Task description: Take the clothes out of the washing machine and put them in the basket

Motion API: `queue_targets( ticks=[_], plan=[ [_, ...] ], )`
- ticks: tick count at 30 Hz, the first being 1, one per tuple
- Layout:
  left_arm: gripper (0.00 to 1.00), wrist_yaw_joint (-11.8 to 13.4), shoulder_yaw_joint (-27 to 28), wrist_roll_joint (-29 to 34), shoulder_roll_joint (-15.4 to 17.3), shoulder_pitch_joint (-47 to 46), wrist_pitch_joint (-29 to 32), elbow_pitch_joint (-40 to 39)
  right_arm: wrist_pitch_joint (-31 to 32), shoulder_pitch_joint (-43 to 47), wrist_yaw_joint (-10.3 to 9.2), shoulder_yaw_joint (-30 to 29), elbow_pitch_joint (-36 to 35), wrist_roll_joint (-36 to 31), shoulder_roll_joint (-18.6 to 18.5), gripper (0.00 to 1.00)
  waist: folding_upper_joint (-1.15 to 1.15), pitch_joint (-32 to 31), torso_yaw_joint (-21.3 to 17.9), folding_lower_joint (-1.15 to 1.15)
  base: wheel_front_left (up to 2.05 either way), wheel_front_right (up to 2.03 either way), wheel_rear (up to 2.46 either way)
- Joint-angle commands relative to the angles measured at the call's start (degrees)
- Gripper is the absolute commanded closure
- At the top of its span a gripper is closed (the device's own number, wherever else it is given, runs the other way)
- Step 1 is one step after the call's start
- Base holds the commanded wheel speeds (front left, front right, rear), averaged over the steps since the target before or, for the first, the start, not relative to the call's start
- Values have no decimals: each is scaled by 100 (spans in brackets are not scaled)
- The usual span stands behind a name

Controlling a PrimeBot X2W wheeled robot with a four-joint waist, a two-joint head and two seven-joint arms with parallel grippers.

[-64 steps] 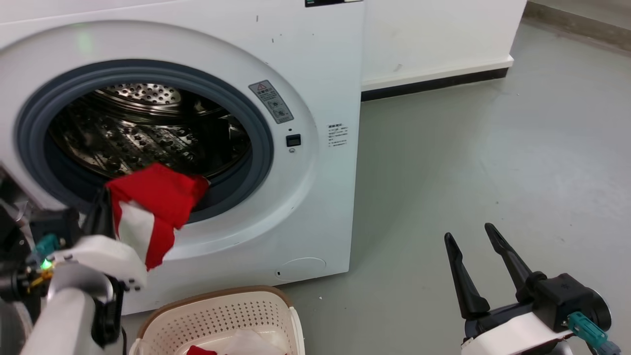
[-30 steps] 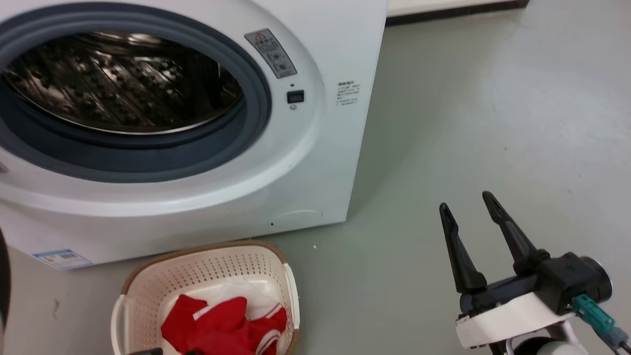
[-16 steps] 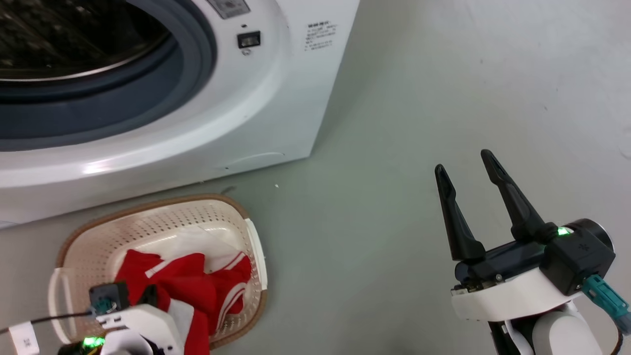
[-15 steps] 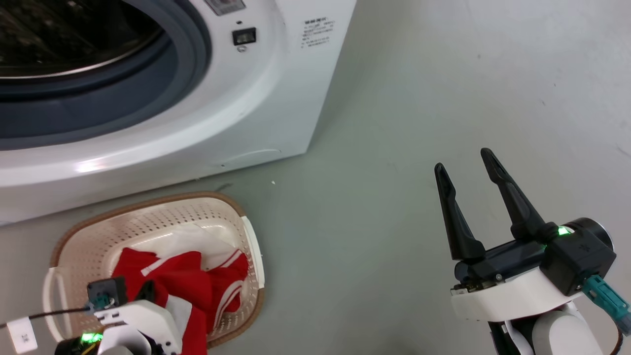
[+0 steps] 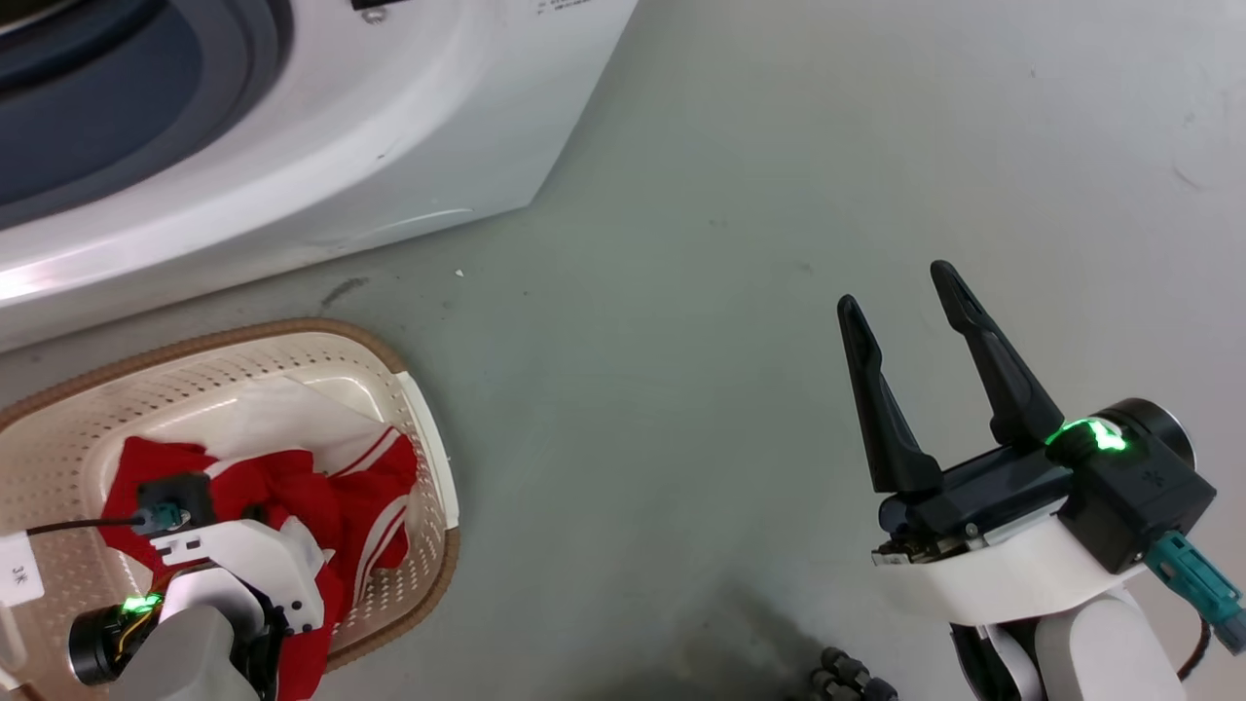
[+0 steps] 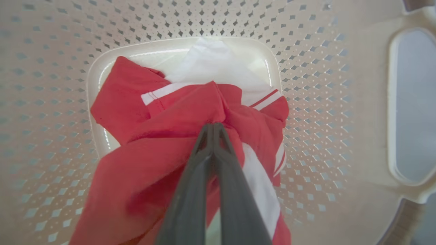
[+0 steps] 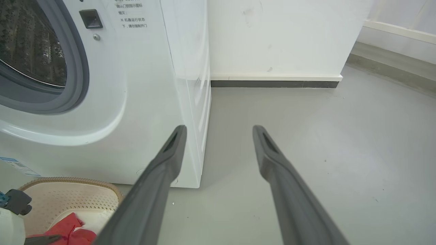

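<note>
Lifted from the washing machine [image 5: 389, 117] a moment ago, the red garment [image 6: 184, 112] now lies in the basket [image 5: 292, 327] with the left gripper [image 6: 213, 125], jaws clamped on it, so release likely follows, while the right gripper [image 5: 894, 284] idles, jaws apart.

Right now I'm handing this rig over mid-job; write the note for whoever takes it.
Left hand: shut on the red garment, low inside the basket.
Right hand: open, empty, above the floor.
Done: garment is down in the basket, over a white piece, in front of the washing machine.
Left: open the left hand and withdraw. The part of the drum in the right wrist view shows no clothes; check the rest.
</note>
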Motion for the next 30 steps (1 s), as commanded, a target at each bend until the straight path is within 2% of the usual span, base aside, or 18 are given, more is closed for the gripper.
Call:
queue_targets(
  ticks=[1, 6, 7, 10, 11, 12, 20, 30],
  plan=[
    [100, -6, -17, 35, -6, -90, 31, 105, -45, -119, -4, 21, 13, 24, 11, 0, 0, 145, -94, -1, 0, 0, 0],
    [100, -58, 7, -106, -93, -274, 414, 525, -100, -154, -4, 88, 91, 73, 11, 0, 0, 216, -175, -1, 0, 0, 0],
    [97, -89, -5, -113, -98, -291, 532, 574, -109, -161, -4, 93, 104, 81, 11, 0, 0, 217, -185, -1, 0, 0, 0],
    [51, -87, -7, -161, -105, -339, 728, 653, -138, -170, -4, 86, 148, 81, 11, 0, 0, 195, -196, -1, 0, 0, 0],
    [5, -89, 9, -187, -121, -338, 783, 674, -146, -168, -4, 80, 163, 83, 10, 0, 0, 178, -192, -1, 0, 0, 0],
    [0, -72, 29, -221, -130, -335, 813, 691, -144, -166, -4, 72, 183, 82, 11, 0, 0, 150, -186, -1, 0, 0, 0],
    [0, -136, 26, -306, -274, -124, 572, 740, -137, -91, -4, 24, 336, 40, 10, 0, 0, -484, -19, -1, 0, 0, 0],
    [0, -345, -59, -296, -561, 343, -224, 704, 108, 291, -4, -122, 575, -102, 8, 0, 0, -1939, 477, -1, 0, 0, 0]
  ],
)
